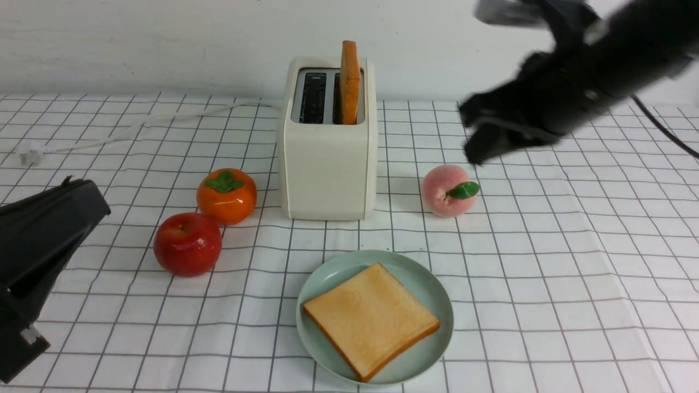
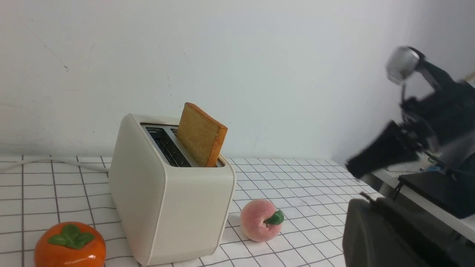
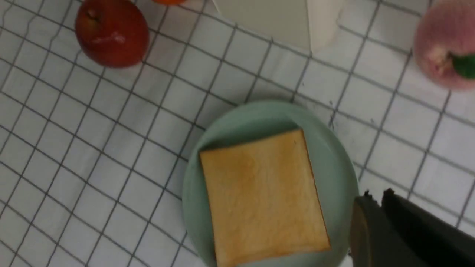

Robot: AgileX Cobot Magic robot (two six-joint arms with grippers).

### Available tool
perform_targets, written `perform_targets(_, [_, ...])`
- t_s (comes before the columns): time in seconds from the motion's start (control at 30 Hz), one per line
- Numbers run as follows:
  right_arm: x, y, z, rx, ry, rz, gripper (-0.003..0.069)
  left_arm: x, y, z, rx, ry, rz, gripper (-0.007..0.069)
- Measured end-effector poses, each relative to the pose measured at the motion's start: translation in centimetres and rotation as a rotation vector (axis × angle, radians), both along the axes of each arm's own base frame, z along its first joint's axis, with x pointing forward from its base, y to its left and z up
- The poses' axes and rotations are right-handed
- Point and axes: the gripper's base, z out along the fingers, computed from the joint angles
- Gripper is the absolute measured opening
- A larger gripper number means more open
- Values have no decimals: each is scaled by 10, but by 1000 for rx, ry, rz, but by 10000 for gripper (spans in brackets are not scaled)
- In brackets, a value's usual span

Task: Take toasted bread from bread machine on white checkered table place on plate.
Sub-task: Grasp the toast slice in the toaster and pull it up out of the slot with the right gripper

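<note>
The bread machine (image 1: pixel 327 158) stands at the middle back of the white checkered table (image 1: pixel 546 273). One slice of toasted bread (image 1: pixel 350 82) stands upright in its right slot; the left slot looks empty. A second slice (image 1: pixel 371 319) lies flat on the mint-green plate (image 1: pixel 423 284) in front of the toaster. My right gripper (image 1: pixel 472 147) is blurred, shut and empty, in the air above the peach. In the right wrist view its tips (image 3: pixel 376 194) hang beside the plate (image 3: pixel 334 159) and the slice (image 3: pixel 263 196). My left gripper (image 1: pixel 71 183) is shut and empty at the near left.
An orange persimmon (image 1: pixel 226 195) and a red apple (image 1: pixel 187 244) sit left of the toaster. A pink peach (image 1: pixel 448 191) sits to its right. The white cord (image 1: pixel 136 125) runs back left to a plug (image 1: pixel 30 154). A wall stands close behind the toaster.
</note>
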Motion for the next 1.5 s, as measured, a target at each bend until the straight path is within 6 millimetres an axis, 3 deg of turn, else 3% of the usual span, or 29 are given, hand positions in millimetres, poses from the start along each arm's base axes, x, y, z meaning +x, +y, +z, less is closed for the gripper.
perform_targets(0.1, [34, 34, 1, -13, -44, 15, 74, 0, 0, 0, 6, -3, 0, -13])
perform_targets(0.13, [35, 36, 6, -7, -64, 15, 81, 0, 0, 0, 7, -4, 0, -13])
perform_targets(0.17, [54, 51, 0, -14, -76, 8, 116, 0, 0, 0, 7, -4, 0, -13])
perform_targets(0.2, [53, 51, 5, -7, -91, 6, 121, 0, 0, 0, 7, -4, 0, -13])
perform_targets(0.23, [72, 62, -2, -6, -106, -13, 178, 0, 0, 0, 7, -3, 2, -13])
perform_targets(0.43, [105, 77, -12, 52, -187, -85, 381, 0, 0, 0, 19, -9, 4, -13])
perform_targets(0.57, [121, 80, -25, 66, -237, -137, 424, 0, 0, 0, 28, -13, 5, -13])
perform_targets(0.8, [147, 84, -56, 35, -325, -205, 377, 0, 0, 0, 28, -13, 5, -13])
perform_targets(1.0, [150, 86, -63, 40, -322, -210, 300, 0, 0, 0, 28, -14, 2, -13])
perform_targets(1.27, [151, 84, -64, 58, -309, -210, 98, 0, 0, 0, 29, -14, 2, -13])
perform_targets(1.4, [146, 82, -52, 68, -316, -207, 87, 0, 0, 0, 29, -14, 2, -13])
perform_targets(1.5, [129, 73, -13, 73, -372, -185, 87, 0, 0, 0, 29, -14, 2, -13])
